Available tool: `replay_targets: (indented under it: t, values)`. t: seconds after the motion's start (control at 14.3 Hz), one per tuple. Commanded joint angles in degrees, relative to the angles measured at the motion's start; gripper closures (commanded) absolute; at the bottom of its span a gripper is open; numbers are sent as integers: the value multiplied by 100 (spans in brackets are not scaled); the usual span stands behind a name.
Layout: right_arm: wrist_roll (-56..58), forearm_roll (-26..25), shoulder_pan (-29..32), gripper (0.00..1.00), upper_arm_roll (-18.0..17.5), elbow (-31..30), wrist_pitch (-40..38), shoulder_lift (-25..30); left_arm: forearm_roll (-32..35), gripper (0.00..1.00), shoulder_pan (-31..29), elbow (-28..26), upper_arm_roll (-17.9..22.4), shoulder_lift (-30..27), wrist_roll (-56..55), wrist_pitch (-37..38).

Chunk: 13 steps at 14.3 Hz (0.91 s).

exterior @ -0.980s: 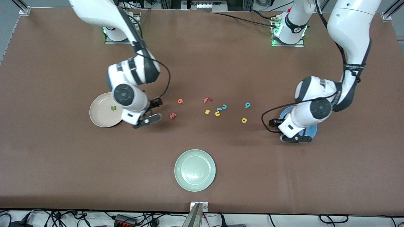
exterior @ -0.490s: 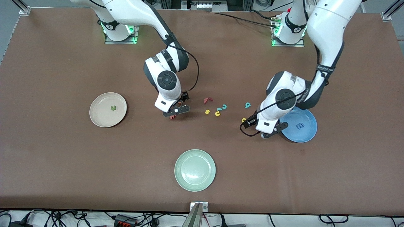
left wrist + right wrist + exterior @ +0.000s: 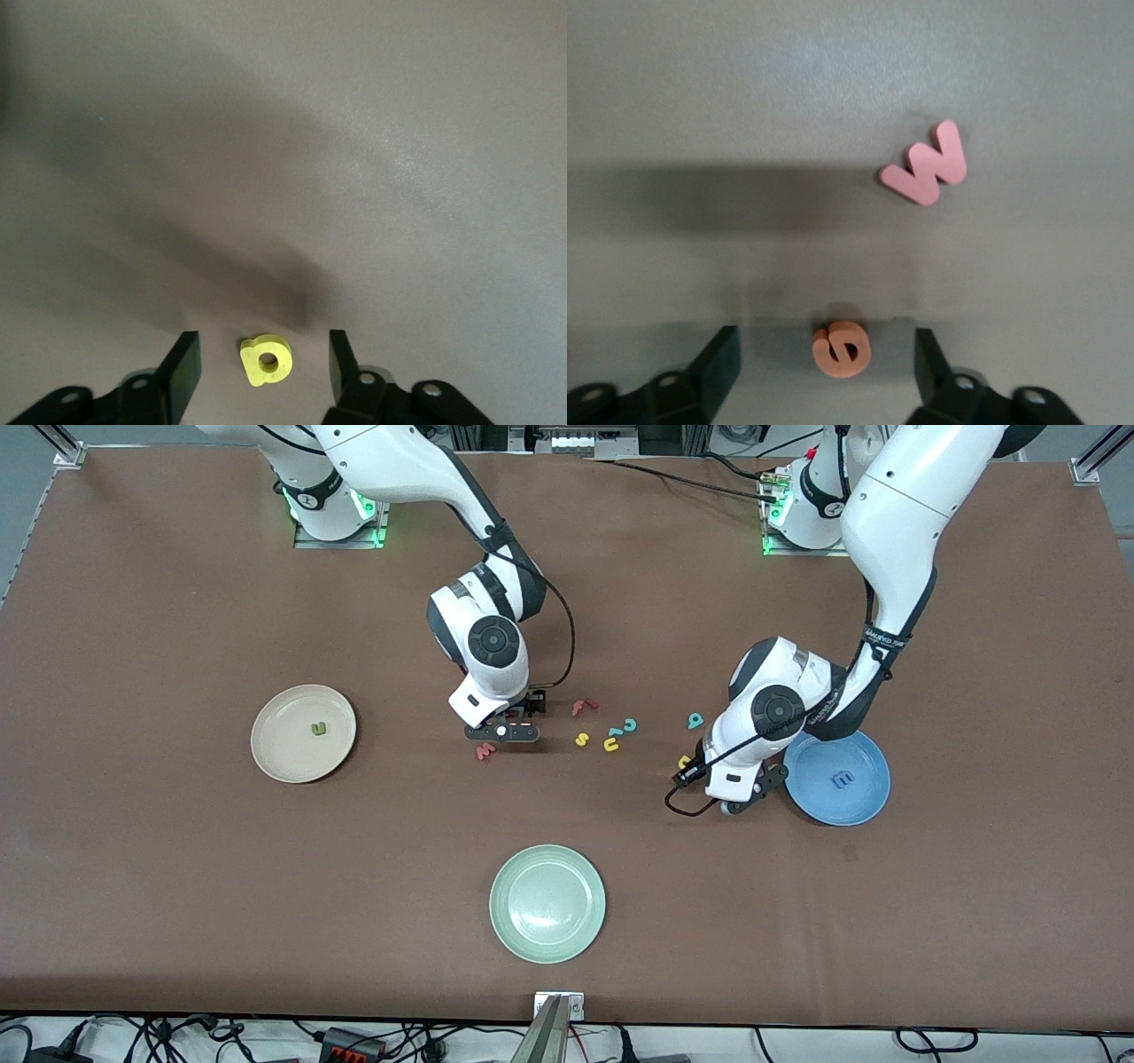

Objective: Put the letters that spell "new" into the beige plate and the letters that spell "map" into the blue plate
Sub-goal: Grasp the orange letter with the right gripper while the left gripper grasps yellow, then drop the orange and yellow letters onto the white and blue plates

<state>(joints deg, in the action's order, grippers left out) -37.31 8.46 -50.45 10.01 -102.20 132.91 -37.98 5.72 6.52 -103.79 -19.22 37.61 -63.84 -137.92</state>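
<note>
My right gripper (image 3: 826, 345) is open, low over the table, with the orange e (image 3: 842, 349) lying between its fingers and touching neither. The pinkish-red w (image 3: 485, 751) lies just beside it, nearer the front camera. The dark green n (image 3: 318, 728) rests in the beige plate (image 3: 282, 757). My left gripper (image 3: 264, 347) is open around the yellow letter (image 3: 265, 361), with gaps on both sides. The blue m (image 3: 842, 779) lies in the blue plate (image 3: 864, 802), next to the left hand. The teal letter (image 3: 695, 720) lies on the table farther from the front camera than the yellow one.
A red f (image 3: 582, 707), yellow s (image 3: 582, 739), yellow u (image 3: 611, 744) and teal c (image 3: 630, 725) lie clustered between the two grippers. A pale green plate (image 3: 547, 903) sits near the table's front edge.
The right arm swung from beside the beige plate to over the orange e. The left arm moved off the blue plate to the yellow letter. Both hands came down low.
</note>
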Motion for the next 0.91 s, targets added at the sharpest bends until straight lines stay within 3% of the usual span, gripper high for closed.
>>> replay_targets:
  t: [0.0, 0.21, 0.42, 0.63, 0.77, 0.84]
  values:
    - [-338, 77, -167, 20, 72, -116, 77, 54, -71, 39, 25, -71, -20, 62, -67, -138]
    - [-374, 77, -149, 26, 72, -125, 94, 45, -71, 39, 112, -71, -20, 168, -67, -174]
    - [-374, 77, -106, 34, 72, -125, 156, -16, -71, 48, 130, -141, -29, 133, -76, -165]
    - [-356, 77, -79, 48, 72, -125, 165, -16, -62, 69, 130, -150, -20, 150, -24, -165]
    - [-304, 77, -44, 64, 72, -116, 156, -25, -62, 86, 121, -141, -20, 141, 3, -165]
    - [-286, 77, -44, 70, 72, -116, 156, -16, -62, 86, 86, -141, -20, 107, 20, -139]
